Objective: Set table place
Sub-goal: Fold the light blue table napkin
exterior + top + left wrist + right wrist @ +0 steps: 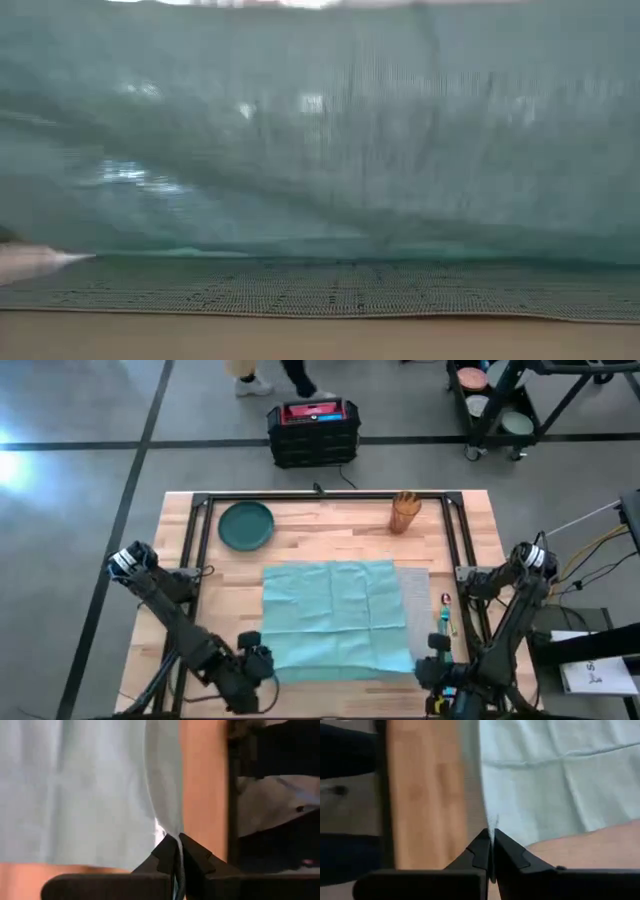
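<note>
Teal napkin (335,618) is pinched at its near corners by both closed jaws; they should draw evenly, keeping it flat over the placemat (418,610).

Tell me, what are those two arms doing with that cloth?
They are spreading a teal cloth on the table. The left hand pinches one near corner, the right hand the other, both shut on the fabric at the table's near edge. The cloth lies mostly over a grey placemat, which peeks out on the right side. A green plate and a wooden cup wait at the far side, and some small items lie right of the placemat.
</note>
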You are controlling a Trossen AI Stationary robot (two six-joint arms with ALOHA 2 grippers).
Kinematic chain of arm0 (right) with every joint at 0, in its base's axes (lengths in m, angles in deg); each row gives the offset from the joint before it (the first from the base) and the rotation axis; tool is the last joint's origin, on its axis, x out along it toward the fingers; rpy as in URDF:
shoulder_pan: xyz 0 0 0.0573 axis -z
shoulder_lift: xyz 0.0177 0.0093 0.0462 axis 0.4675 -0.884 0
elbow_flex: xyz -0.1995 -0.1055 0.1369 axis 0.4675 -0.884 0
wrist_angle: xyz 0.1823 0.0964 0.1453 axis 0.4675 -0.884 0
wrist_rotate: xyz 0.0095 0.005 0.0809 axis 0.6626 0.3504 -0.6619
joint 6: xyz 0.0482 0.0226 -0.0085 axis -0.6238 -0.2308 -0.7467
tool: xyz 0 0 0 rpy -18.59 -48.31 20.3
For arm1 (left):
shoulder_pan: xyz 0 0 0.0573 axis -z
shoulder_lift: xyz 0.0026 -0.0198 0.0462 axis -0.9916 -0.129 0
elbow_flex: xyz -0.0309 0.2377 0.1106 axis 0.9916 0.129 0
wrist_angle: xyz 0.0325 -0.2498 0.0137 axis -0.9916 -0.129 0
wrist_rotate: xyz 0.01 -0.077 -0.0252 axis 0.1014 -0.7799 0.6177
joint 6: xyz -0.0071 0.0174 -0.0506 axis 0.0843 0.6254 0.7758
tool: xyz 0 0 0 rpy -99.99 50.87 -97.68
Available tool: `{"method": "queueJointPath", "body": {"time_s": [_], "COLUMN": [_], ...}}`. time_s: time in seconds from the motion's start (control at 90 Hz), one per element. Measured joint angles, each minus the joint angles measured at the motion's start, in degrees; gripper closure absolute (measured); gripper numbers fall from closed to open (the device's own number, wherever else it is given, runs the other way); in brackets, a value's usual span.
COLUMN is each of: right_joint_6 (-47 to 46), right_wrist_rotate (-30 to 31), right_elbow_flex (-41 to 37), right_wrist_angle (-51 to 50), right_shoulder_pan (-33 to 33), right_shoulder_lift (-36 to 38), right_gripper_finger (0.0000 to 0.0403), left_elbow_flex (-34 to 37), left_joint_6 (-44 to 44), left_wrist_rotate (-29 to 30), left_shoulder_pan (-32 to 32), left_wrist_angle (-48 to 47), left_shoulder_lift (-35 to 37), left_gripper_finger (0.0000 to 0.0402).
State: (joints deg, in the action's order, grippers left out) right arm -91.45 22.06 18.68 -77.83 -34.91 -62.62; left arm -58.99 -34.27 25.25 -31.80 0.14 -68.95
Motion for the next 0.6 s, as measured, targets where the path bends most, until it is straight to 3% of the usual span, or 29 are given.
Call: {"method": "queueJointPath", "body": {"time_s": [0.311, 0.433, 0.6], "right_joint_6": [3.0, 4.9, 3.8], "right_wrist_rotate": [0.0, 0.4, 4.7], "right_elbow_flex": [-0.4, -0.4, -0.4], "right_wrist_angle": [12.5, 12.0, 4.4], "right_shoulder_pan": [-1.5, -0.9, 2.0], "right_shoulder_lift": [-1.5, -2.0, -0.7], "right_gripper_finger": [0.0403, 0.0403, 0.0403], "left_elbow_flex": [4.0, 3.3, 1.9], "left_joint_6": [5.0, 4.8, 5.4], "left_wrist_rotate": [8.5, 9.1, 12.6], "left_shoulder_pan": [6.7, 6.9, 6.4], "left_wrist_angle": [13.1, 10.7, -0.1], "left_shoulder_lift": [-0.3, -0.2, 1.0], "left_gripper_finger": [0.0402, 0.0401, 0.0401]}}
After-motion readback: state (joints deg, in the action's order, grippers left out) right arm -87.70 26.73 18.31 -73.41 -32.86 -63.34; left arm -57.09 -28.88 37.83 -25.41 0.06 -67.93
